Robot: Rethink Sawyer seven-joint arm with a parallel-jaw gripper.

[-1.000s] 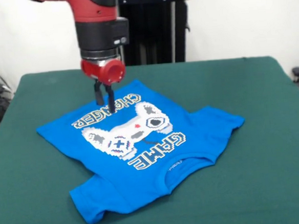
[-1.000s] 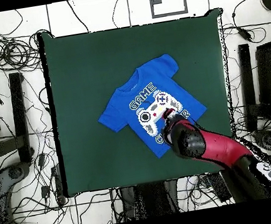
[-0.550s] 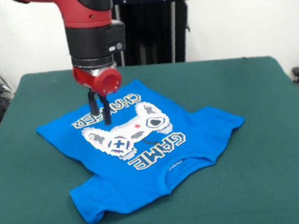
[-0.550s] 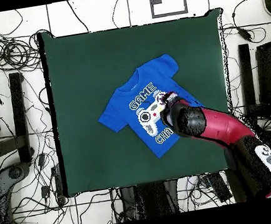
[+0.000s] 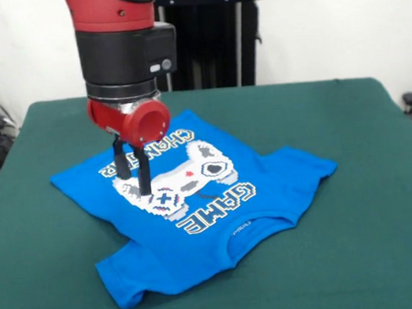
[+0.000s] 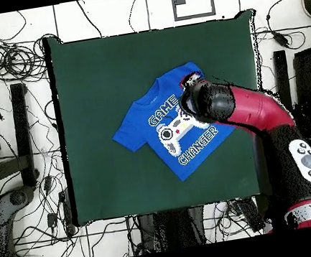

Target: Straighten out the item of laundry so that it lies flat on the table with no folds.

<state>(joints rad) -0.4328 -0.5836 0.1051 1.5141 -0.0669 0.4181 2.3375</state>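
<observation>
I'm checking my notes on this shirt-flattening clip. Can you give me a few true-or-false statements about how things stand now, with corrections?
1. The T-shirt lies print side up on the green table. True.
2. The gripper is above one of the shirt's sleeves. True.
3. The gripper has a bunch of blue cloth lifted off the table. False: no cloth is raised; the shirt lies on the table.
4. The shirt hangs over the table's edge. False: it lies well inside the edges, as the overhead view shows.
5. The gripper's two fingers point downward with a gap between them. True.
</observation>
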